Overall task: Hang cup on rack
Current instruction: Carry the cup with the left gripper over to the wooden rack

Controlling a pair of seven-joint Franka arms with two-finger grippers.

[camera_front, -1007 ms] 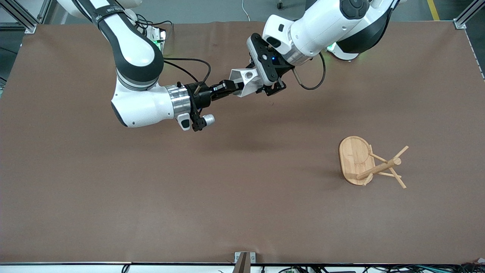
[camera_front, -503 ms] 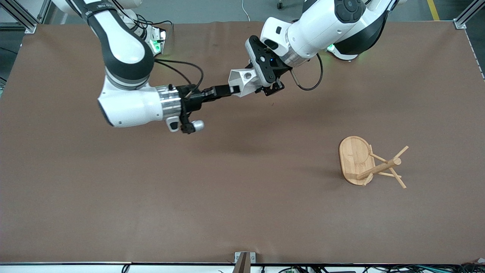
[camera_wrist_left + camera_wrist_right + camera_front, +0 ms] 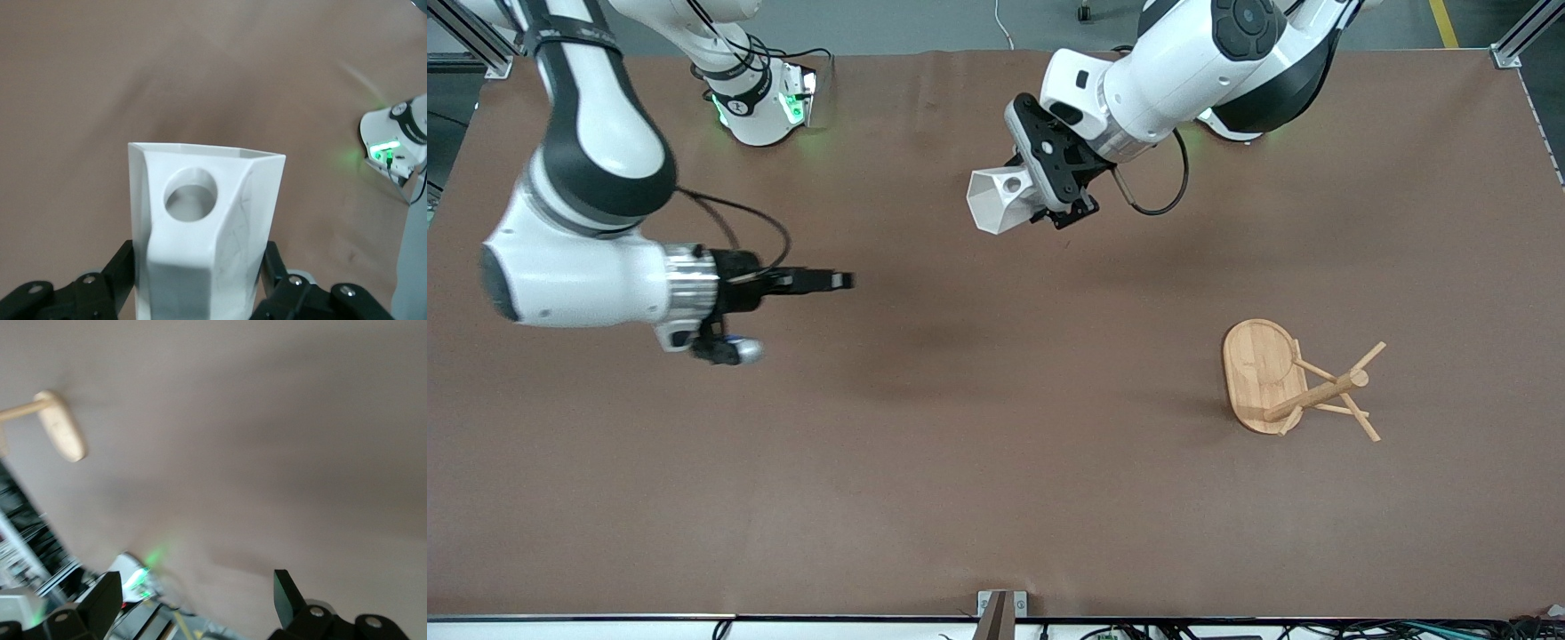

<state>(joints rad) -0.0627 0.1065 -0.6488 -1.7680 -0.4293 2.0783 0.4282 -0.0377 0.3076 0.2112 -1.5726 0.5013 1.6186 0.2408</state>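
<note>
1. The cup [image 3: 203, 227] is clamped between the fingers [image 3: 107, 283] of the left gripper [image 3: 1056, 191], one finger pressed against each side wall of its body.
2. The cup [image 3: 996, 196] is held in the air over the table [image 3: 996, 498], near its middle and toward the robots' bases, with the hexagonal rim turned toward the right arm's end.
3. The flat handle tab is seen facing the left wrist camera, its round hole [image 3: 191, 195] unobstructed.
4. The right gripper [image 3: 838, 281] is held over the table toward the right arm's end, well apart from the cup; its fingers [image 3: 287, 595] are spread apart and nothing is held between them.
5. The rack [image 3: 1294, 382] is seen standing on the table toward the left arm's end, nearer to the front camera than the cup, and well apart from both grippers.
6. Thin pegs [image 3: 1366, 359] are seen sticking out from the rack's central post above the oval base.
</note>
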